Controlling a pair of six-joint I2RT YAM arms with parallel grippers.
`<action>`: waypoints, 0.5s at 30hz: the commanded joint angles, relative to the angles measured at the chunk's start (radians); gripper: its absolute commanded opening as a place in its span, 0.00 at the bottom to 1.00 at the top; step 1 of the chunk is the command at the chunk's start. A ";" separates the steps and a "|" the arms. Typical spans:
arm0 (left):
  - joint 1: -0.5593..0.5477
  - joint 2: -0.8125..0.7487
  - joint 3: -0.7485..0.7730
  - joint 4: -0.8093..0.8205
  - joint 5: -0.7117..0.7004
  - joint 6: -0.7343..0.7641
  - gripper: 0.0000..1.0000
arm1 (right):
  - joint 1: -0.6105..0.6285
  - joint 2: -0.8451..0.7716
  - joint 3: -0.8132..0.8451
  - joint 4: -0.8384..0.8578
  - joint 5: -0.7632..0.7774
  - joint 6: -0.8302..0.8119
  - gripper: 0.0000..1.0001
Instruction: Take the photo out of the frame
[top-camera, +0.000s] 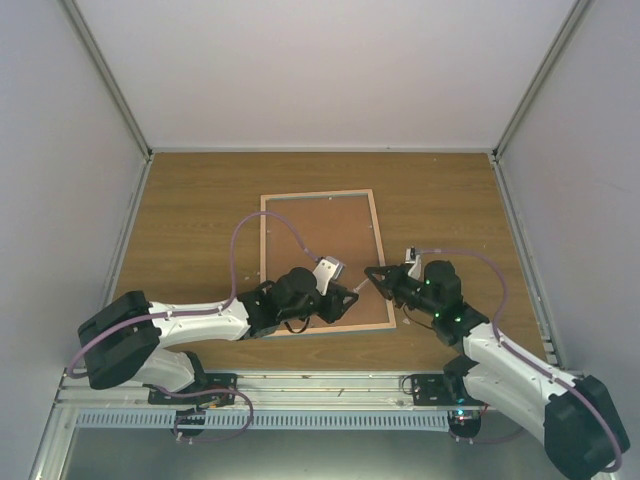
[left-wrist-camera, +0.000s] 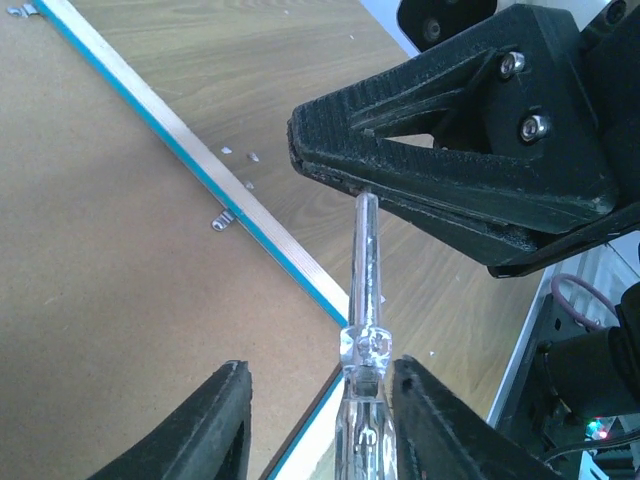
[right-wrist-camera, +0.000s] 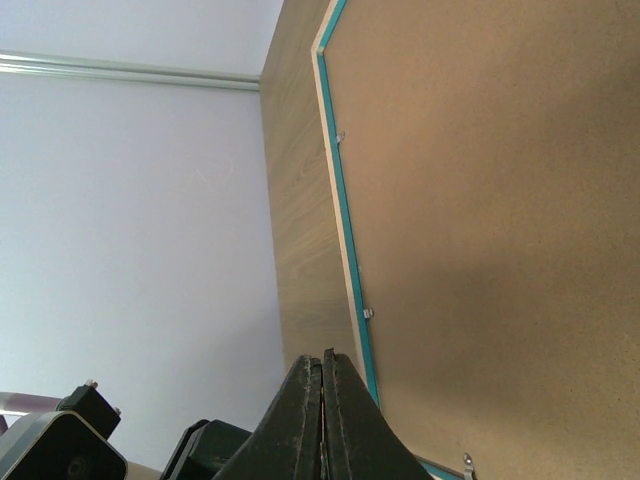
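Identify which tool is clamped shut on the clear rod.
The right tool: its jaws pinch the clear rod's thin end. The left tool stands open around the handle.

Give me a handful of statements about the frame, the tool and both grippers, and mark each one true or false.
1. The frame lies back-up on the table. True.
2. The right gripper stands wide open. False: it is shut, pinching the tip of the clear tool.
3. The clear tool runs between the fingers of the left gripper. True.
4. The photo lies loose beside the frame. False: no photo shows; the brown back panel sits in the frame.
5. A metal tab sits at the frame's edge. True.
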 joint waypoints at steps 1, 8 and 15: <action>-0.009 0.002 -0.013 0.091 -0.001 -0.010 0.37 | 0.003 -0.020 -0.011 0.031 0.012 0.022 0.01; -0.011 0.018 -0.016 0.105 0.008 -0.014 0.22 | 0.004 -0.026 -0.016 0.034 0.015 0.030 0.01; -0.014 -0.004 -0.008 0.056 -0.016 0.006 0.00 | 0.002 -0.037 0.004 0.010 0.013 -0.032 0.01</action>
